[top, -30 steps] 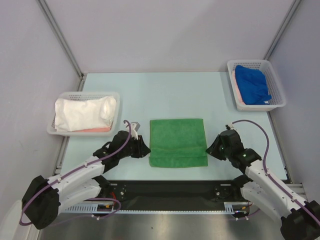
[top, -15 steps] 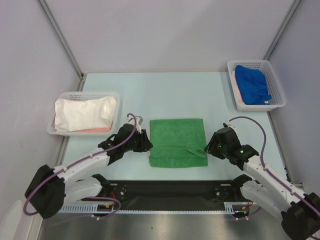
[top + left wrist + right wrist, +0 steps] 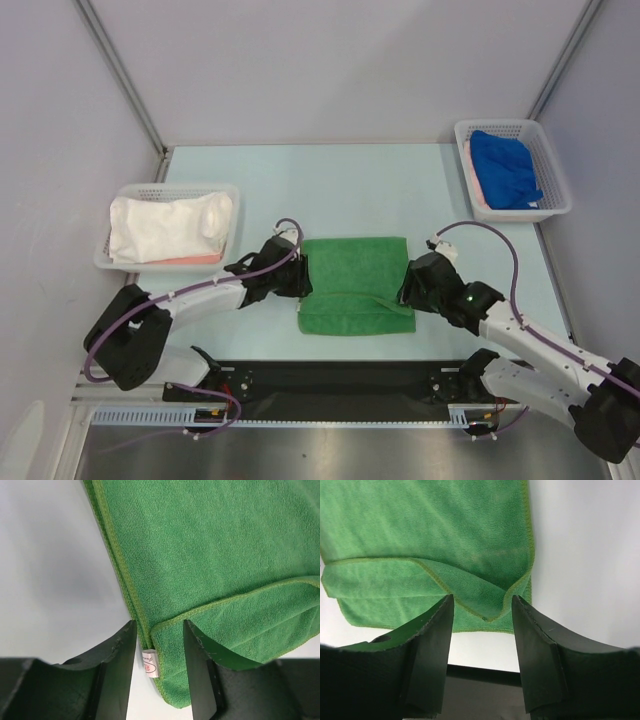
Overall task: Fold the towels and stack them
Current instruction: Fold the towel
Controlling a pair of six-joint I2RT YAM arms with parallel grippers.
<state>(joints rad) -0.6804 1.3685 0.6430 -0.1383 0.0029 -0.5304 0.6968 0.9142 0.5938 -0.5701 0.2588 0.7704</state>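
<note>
Green towel (image 3: pixel 355 282) mid-table, near edge folded over. Left gripper (image 3: pixel 159 627) at its left hem, jaws apart, straddling labelled corner. Right gripper (image 3: pixel 482 600) at right hem, jaws apart over folded flap. White towel (image 3: pixel 165 228) in left basket (image 3: pixel 180 189); blue towel (image 3: pixel 505 168) in far-right basket (image 3: pixel 556 172).

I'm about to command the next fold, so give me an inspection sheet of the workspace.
Surface: pale blue table, flat.
Job's things: green towel folded at centre, its near layer rumpled with a corner turned over. White towel over pink cloth in left basket. Blue towel in right basket, pink showing under it too.
Clutter: nothing seen.
Hands: left hand at the green towel's left edge, right hand at its right edge; both open, gripping nothing.
Cables: purple cables loop at each wrist; no snag seen.
Surroundings: grey walls; black rail at near edge.
</note>
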